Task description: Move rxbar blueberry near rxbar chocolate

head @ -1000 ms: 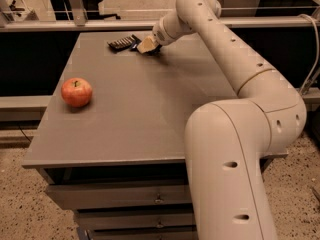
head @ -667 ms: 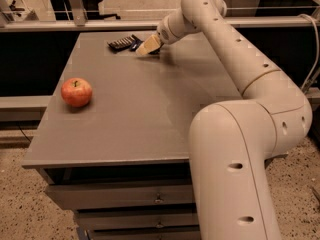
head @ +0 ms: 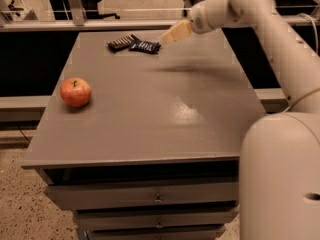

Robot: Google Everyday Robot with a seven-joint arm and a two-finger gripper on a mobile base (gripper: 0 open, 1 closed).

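Note:
The rxbar blueberry (head: 145, 46), a flat dark-blue wrapper with white lettering, lies at the far edge of the grey table (head: 165, 109). Its left end touches or nearly touches the rxbar chocolate (head: 121, 42), a flat black-brown wrapper just to its left. My gripper (head: 172, 34), with tan tips, hovers above the table just right of the blue bar and is apart from it. It holds nothing. The white arm reaches in from the right.
A red apple (head: 75, 92) sits near the table's left edge. Drawers (head: 157, 199) are under the tabletop at the front. A rail (head: 100, 24) and dark furniture run behind the far edge. My white arm base (head: 280, 179) fills the lower right.
My gripper has risen and pulled back to the right, off the spot beside the chocolate bar. The blue bar now lies uncovered on the table next to the chocolate bar.

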